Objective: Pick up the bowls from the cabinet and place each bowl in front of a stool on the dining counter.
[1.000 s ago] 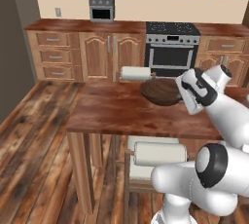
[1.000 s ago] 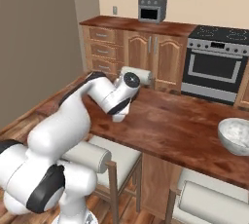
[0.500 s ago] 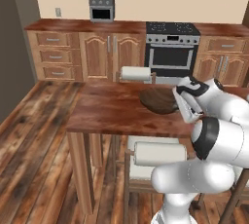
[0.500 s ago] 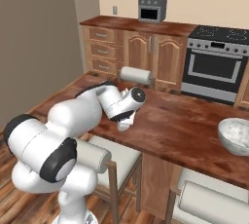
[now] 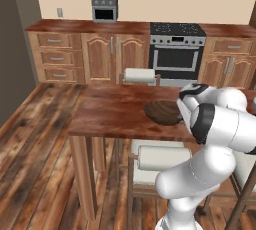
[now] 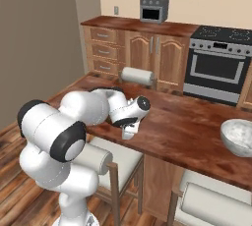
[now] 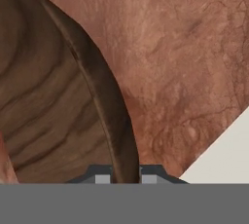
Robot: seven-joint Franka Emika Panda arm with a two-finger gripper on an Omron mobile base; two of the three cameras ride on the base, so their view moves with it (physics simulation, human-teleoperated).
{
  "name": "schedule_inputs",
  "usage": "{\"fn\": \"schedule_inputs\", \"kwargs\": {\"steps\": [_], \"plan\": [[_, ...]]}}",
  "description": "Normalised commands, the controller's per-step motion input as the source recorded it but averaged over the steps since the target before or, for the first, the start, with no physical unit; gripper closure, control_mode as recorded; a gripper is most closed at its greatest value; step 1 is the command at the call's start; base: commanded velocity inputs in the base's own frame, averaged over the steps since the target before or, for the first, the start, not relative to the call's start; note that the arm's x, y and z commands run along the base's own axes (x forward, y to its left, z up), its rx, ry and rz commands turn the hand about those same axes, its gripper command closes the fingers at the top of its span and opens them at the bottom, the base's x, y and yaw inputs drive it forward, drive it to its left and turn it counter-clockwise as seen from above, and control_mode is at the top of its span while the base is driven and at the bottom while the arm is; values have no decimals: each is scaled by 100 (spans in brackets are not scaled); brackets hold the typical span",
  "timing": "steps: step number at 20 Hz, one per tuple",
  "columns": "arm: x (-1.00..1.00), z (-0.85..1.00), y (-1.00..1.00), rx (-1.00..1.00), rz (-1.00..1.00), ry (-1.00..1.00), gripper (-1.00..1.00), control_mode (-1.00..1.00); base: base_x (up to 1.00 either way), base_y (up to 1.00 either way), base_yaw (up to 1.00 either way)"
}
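Since a second ago the arm has folded lower, bringing the wooden bowl (image 5: 163,112) onto the dining counter (image 5: 110,114) above the near stool (image 5: 162,158). The gripper (image 7: 125,179) pinches its rim. Right of it along the counter, the speckled bowl (image 6: 238,137) already rests; only release remains.

both base views face the dining counter (image 5: 110,111); hand view hugs it.

The arm has folded in toward its base, carrying the wooden bowl (image 5: 163,112) from right of centre in the left base view toward mid-frame, lower over the table (image 5: 110,114) (pincer (image 6: 129,132) clamped on its rim throughout). In the right base view the pincer has dropped toward the table's near edge.
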Motion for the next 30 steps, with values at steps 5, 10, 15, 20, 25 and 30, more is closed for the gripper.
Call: {"fn": "schedule_inputs", "kwargs": {"steps": [5,10,15,20,25,30], "plan": [[5,-15,-1,0,0,5,100,-100,0,0,0],[0,0,0,0,0,0,100,-100,0,0,0],[0,0,0,0,0,0,100,-100,0,0,0],[2,0,0,0,0,0,-100,-100,0,0,0],[0,0,0,0,0,0,-100,-100,0,0,0],[0,0,0,0,0,0,-100,-100,0,0,0]]}}
